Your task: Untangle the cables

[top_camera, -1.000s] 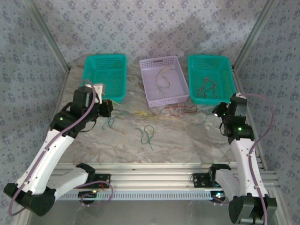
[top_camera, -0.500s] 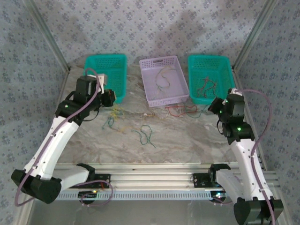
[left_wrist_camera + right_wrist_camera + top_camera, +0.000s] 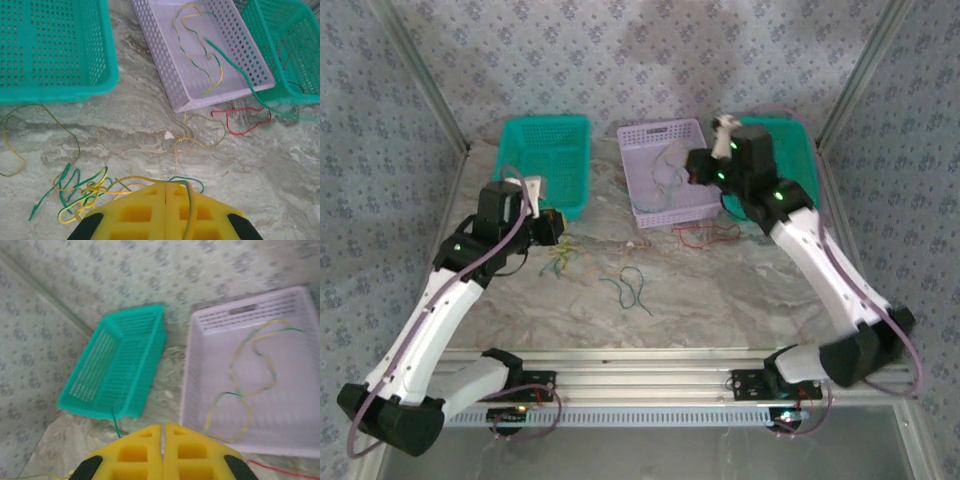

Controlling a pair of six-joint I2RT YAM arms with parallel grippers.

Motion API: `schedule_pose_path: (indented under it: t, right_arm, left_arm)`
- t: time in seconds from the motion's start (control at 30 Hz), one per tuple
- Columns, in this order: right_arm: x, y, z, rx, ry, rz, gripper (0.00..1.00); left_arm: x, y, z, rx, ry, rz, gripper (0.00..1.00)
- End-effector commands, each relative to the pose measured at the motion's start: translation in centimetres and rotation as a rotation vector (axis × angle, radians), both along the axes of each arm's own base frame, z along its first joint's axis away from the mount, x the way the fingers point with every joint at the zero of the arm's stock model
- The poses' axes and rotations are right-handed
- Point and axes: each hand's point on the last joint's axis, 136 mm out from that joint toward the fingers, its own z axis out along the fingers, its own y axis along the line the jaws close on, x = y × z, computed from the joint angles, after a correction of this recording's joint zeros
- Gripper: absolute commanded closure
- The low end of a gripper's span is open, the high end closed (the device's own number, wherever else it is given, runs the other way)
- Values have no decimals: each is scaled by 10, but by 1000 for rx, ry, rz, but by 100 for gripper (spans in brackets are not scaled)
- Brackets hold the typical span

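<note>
1. Overhead, the left gripper (image 3: 552, 226) hangs well above the marbled grey tabletop (image 3: 720, 290), over a tangle of thin green and yellow cables (image 3: 560, 258). The right gripper (image 3: 692, 170) reaches over the lilac perforated plastic basket (image 3: 660, 130).
2. The left wrist camera gets closer: its yellow fingers (image 3: 135, 212) are pressed flat together and the tangle lies just left of the tips. One green strand (image 3: 188, 210) lies along the right finger; pinched or not, I cannot tell.
3. That camera also picks out a thin red cable (image 3: 235, 132) on the table in front of the lilac basket. Dark red strands (image 3: 282, 50) lie in the right-hand teal mesh basket (image 3: 295, 20), where the overhead view has the arm across it.
4. On the right wrist camera the jaws are sealed tight. A yellow-green cable (image 3: 240, 395) curls in the lilac basket, with the left-hand teal mesh basket (image 3: 150, 360) beside it.
5. Overhead catches a loose green loop (image 3: 632, 288) mid-table, apart from the rest.
</note>
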Motion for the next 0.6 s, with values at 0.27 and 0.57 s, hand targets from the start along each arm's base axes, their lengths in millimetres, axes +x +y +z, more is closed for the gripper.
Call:
schedule_pose_path:
  t: [0.27, 0.57]
  right_arm:
    - [96, 170, -22, -22, 48, 277, 100]
    - [125, 234, -74, 39, -28, 358, 100]
  left_arm:
    - [-15, -15, 2, -54, -70, -111, 100]
    - [-14, -16, 4, -65, -80, -115, 100]
